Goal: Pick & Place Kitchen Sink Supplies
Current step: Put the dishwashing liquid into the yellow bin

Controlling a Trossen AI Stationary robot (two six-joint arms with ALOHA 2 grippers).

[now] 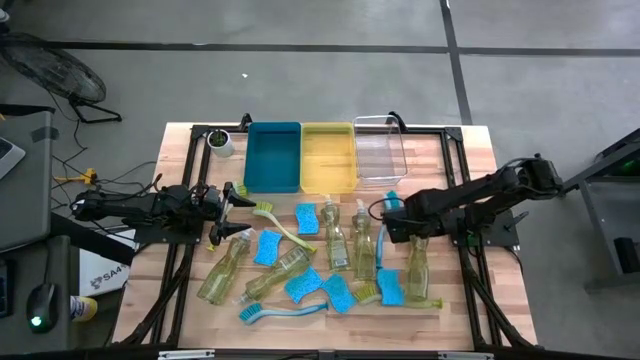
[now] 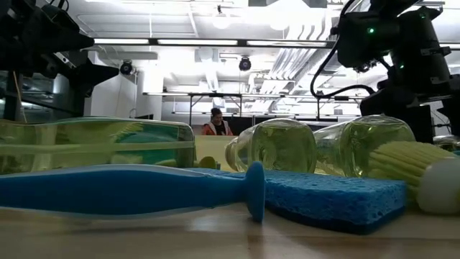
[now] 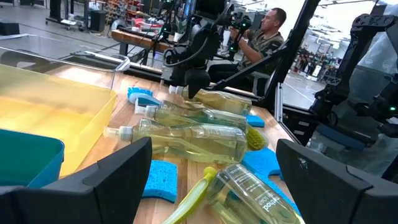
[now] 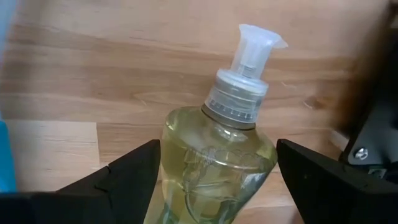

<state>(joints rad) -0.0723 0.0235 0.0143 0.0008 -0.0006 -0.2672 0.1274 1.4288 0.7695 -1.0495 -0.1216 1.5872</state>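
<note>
Right gripper (image 4: 214, 168): fingers spread either side of a soap bottle (image 4: 214, 155), lined up to grasp it.
Left gripper (image 1: 232, 197): fingers spread, waiting over the counter (image 1: 450, 160).

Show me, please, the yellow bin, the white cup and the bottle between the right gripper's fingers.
yellow bin (image 1: 328, 158), high view, its floor.
white cup (image 1: 220, 142), high view, its rim.
bottle (image 4: 219, 158), right wrist view, its shoulder.

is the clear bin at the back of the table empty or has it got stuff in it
Empty. From above, the clear bin shows only bare table through its bottom; all bottles, sponges and brushes lie on the table in front of it.
</note>
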